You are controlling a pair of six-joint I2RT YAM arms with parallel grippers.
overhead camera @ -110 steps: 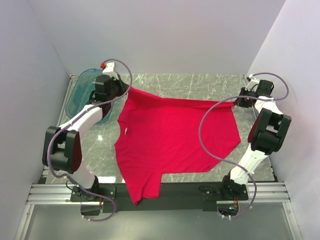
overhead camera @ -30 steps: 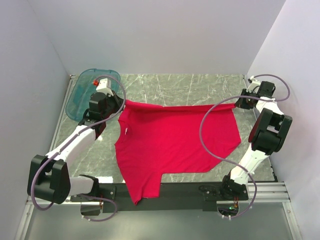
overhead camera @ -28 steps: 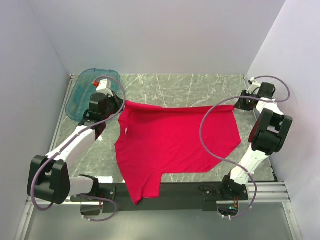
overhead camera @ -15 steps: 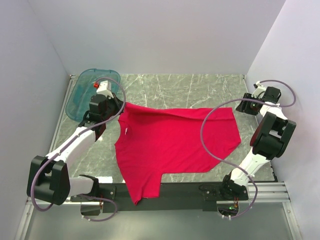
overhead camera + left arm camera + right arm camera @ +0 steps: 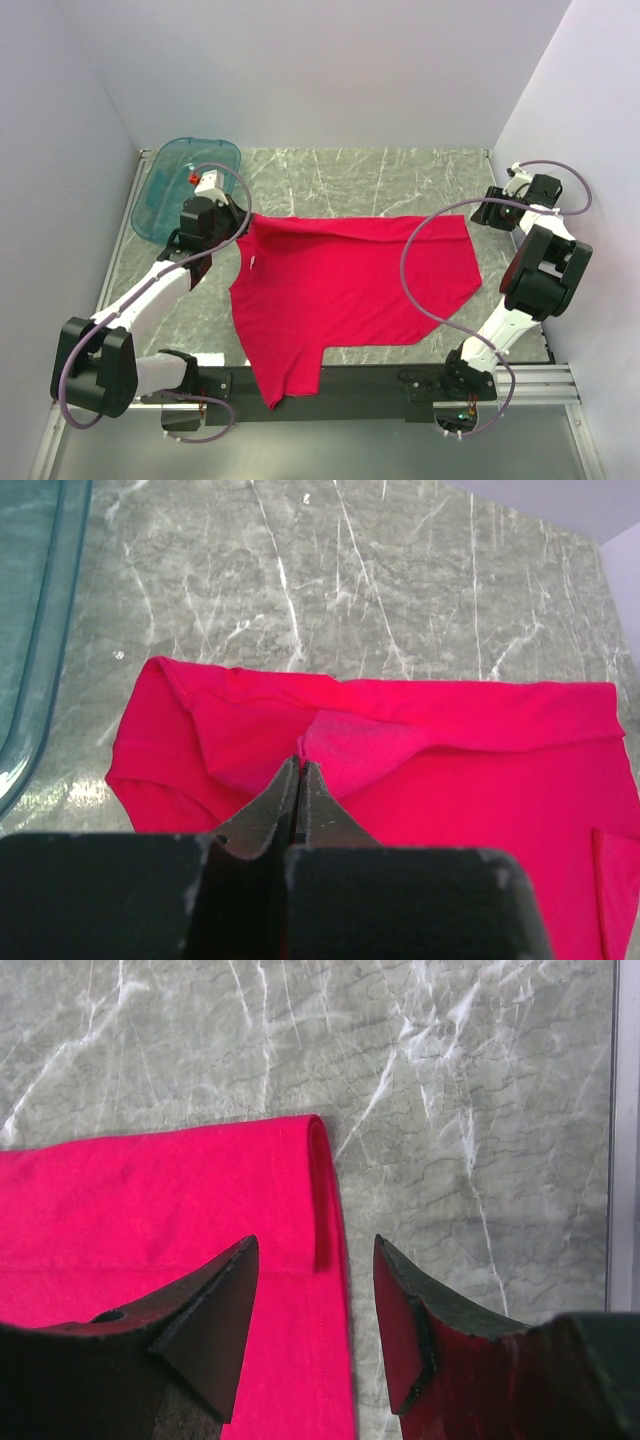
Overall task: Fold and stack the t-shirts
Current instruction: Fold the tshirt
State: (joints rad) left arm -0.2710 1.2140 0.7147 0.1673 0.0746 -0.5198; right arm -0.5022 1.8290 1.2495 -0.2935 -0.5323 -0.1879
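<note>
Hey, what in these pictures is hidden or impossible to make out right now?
- Top view: left tool tip, hidden under the left arm.
- Left wrist: teal tub, cut off by the left edge.
- Right wrist: most of the t-shirt, beyond the frame and behind the fingers.

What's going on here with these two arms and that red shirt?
Two robot arms are working on a red t-shirt spread over a marble table, meant to be folded. The left pincer is shut on a pinch of fabric at the shirt's far left corner, near a teal tub. The right pincer stands open over the far right corner, gripping nothing. The far edge looks turned over; no proper fold shows yet.
</note>
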